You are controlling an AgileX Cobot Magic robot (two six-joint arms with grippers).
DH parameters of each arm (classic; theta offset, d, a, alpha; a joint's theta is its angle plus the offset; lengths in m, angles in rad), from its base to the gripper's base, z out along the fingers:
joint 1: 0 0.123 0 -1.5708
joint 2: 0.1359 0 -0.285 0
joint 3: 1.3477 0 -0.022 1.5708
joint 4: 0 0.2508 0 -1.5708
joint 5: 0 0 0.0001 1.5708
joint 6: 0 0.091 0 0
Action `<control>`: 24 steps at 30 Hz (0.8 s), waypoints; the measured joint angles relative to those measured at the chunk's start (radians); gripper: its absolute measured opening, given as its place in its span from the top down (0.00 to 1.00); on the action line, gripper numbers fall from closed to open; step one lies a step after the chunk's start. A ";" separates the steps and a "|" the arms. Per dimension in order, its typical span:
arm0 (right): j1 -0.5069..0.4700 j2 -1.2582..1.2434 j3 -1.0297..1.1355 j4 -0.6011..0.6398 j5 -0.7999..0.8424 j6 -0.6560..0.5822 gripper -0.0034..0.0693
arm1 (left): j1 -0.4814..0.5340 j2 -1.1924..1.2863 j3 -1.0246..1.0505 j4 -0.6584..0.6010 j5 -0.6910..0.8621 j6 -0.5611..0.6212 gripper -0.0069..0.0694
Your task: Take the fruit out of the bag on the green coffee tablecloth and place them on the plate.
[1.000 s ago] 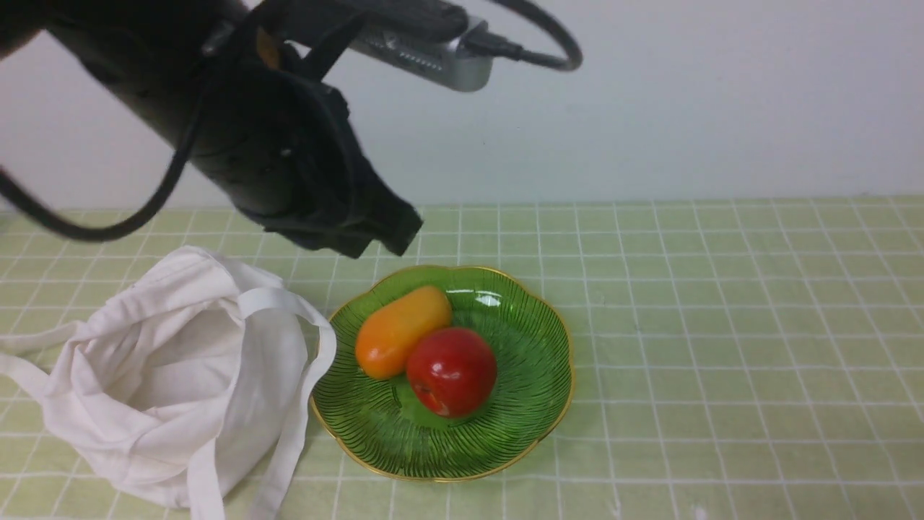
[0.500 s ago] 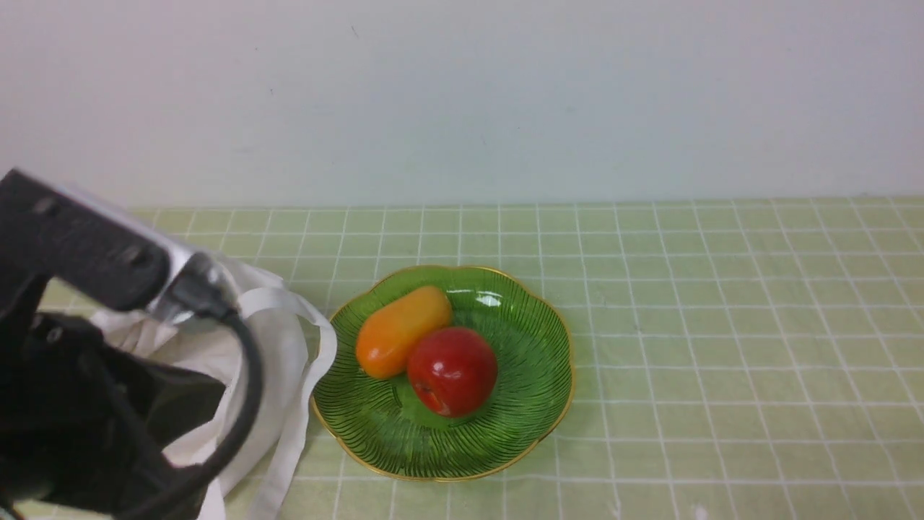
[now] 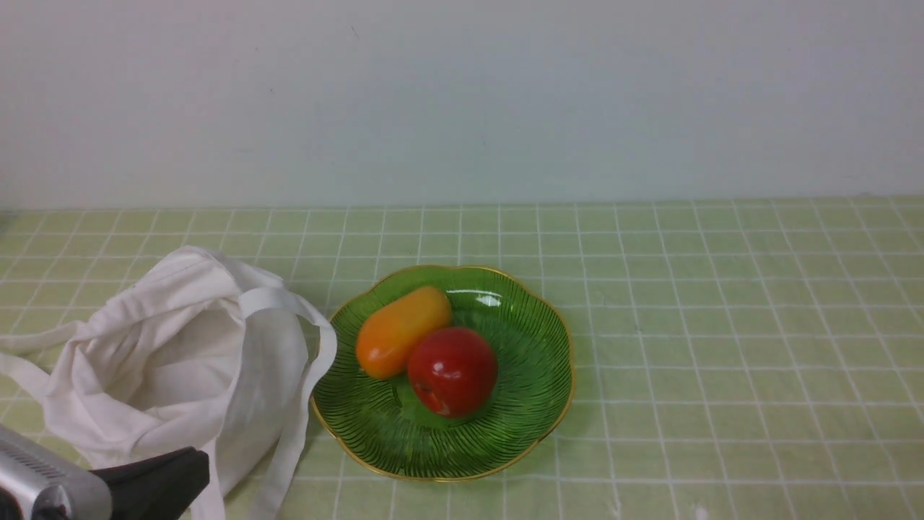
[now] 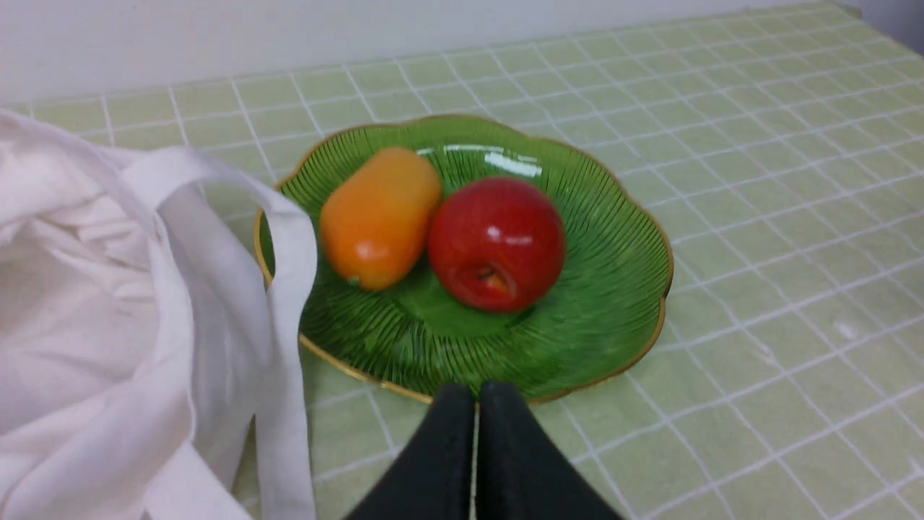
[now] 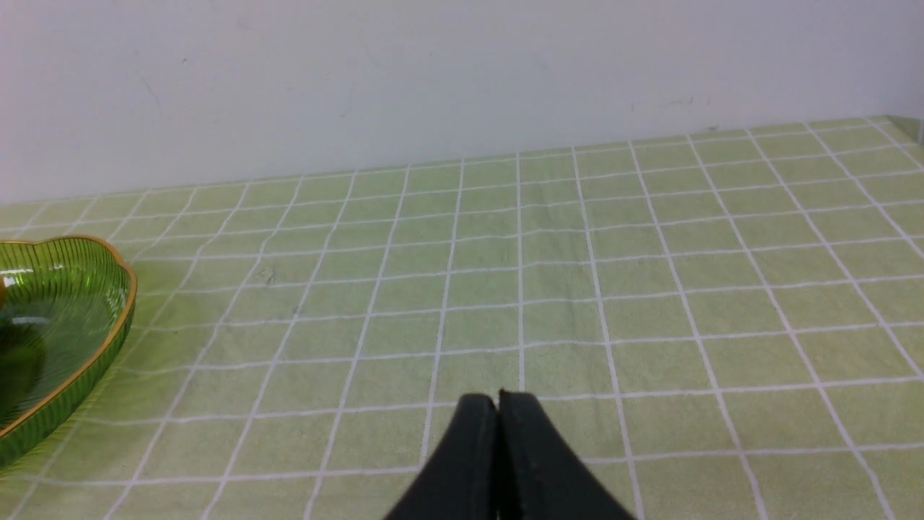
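Sitting on green plate (image 3: 534,404): red fruit (image 3: 452,372), orange fruit (image 3: 403,331), touching. White bag (image 3: 267,375) beside it. Left claw (image 4: 476,393) and right claw (image 5: 499,397) both pressed together

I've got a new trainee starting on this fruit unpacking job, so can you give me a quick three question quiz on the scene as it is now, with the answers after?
1. True or false: the red fruit touches the orange one.
2. Fill in the blank: in the front view, the white cloth bag stands to the ____ of the green glass plate.
3. Which is the left gripper holding? A) the red fruit, B) a bag strap, C) nothing

Key: 1 true; 2 left; 3 C
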 joint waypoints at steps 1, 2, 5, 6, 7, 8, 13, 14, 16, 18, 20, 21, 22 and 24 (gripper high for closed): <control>0.000 0.000 0.000 0.000 0.000 0.000 0.97 | 0.000 0.000 0.010 0.000 0.000 -0.001 0.92; 0.000 0.000 0.000 0.000 0.000 0.000 0.97 | 0.000 0.000 0.015 0.000 0.001 -0.001 0.92; 0.000 0.000 0.000 0.000 0.000 0.000 0.97 | 0.000 0.000 0.020 0.000 0.003 -0.001 0.92; 0.000 0.000 0.000 0.000 0.000 0.000 0.97 | 0.000 0.000 0.020 0.001 0.003 -0.001 0.92; 0.000 0.000 0.000 0.000 0.000 0.000 0.97 | 0.000 0.000 0.020 0.001 0.003 -0.001 0.92; 0.000 0.000 0.000 0.000 0.000 0.000 0.97 | 0.000 0.000 0.020 0.001 0.003 -0.001 0.92; 0.000 0.000 0.000 0.000 0.000 0.000 0.97 | 0.000 0.000 0.020 0.005 0.003 -0.004 0.92; 0.000 0.000 0.000 0.000 0.000 0.000 0.97 | 0.000 0.000 0.020 0.004 0.003 -0.004 0.92; 0.000 0.000 0.000 0.000 0.000 0.000 0.97 | 0.000 0.000 0.021 0.008 0.005 -0.004 0.92; 0.000 0.000 0.000 0.000 0.000 0.000 0.97 | 0.000 -0.003 0.023 0.015 0.018 -0.006 0.92; 0.000 0.000 0.000 0.000 0.000 0.000 0.97 | 0.000 -0.038 0.034 0.033 0.042 -0.019 0.92; 0.000 0.000 0.000 0.000 0.000 0.000 0.97 | 0.000 -0.046 0.036 0.037 0.046 -0.022 0.92; 0.000 0.000 0.000 0.000 0.000 0.000 0.97 | 0.000 -0.060 0.040 0.043 0.049 -0.026 0.92; 0.000 0.000 0.000 0.000 0.000 0.000 0.97 | 0.030 -0.136 0.069 0.068 0.050 -0.032 0.92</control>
